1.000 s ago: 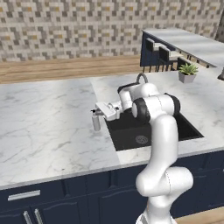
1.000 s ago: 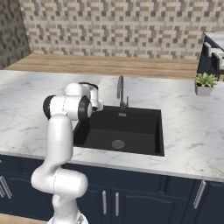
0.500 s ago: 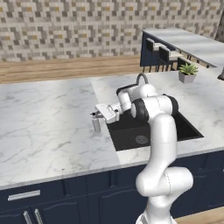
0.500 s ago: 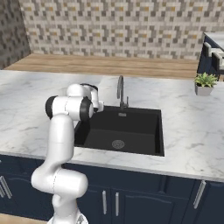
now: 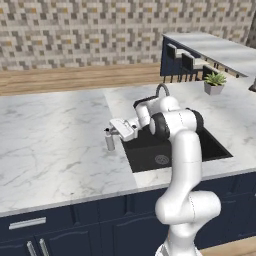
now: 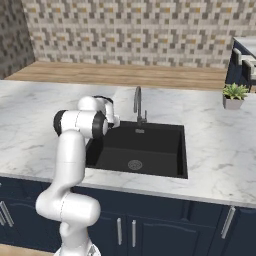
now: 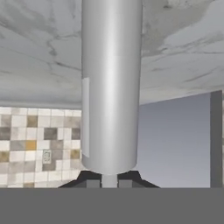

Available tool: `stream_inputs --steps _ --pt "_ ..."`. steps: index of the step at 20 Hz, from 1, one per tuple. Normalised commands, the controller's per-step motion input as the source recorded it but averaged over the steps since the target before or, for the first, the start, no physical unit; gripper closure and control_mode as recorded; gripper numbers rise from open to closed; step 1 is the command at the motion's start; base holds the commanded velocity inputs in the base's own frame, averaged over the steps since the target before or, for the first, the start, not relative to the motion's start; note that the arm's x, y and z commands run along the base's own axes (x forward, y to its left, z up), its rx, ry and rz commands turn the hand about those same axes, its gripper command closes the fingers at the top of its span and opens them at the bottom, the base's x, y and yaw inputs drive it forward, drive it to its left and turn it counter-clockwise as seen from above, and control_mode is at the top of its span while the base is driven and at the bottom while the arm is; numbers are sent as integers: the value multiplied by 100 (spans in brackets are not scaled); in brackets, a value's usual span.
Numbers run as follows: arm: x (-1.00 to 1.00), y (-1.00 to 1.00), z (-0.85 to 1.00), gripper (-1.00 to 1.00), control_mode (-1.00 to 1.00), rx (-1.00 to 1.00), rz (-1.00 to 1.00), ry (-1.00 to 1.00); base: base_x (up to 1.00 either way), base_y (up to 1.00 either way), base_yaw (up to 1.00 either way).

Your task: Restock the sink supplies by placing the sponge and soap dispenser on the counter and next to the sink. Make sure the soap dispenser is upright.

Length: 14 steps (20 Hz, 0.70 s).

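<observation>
We hold the soap dispenser [image 5: 109, 140] tight in our fingers [image 5: 116, 133] near its top, standing up on the table [image 5: 55, 140] just beside the sink [image 5: 172, 147], and we think this small, smooth, hard bottle may slip or tip

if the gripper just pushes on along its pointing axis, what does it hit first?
Probably the counter. The gripper is shut on the soap dispenser, pointing left over the marble beside the sink. Its exact tilt is hard to judge.
</observation>
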Motion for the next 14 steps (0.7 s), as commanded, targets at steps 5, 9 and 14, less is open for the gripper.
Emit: stream_inputs --steps 5,9,14 --pt "-18 -14 -4 -100 -100 0 3 -9 0 0 0" --pt "-4 -34 3 -100 -100 0 5 -14 0 0 0" --pt "-26 -5 40 -100 -100 0 0 -11 0 0 0"
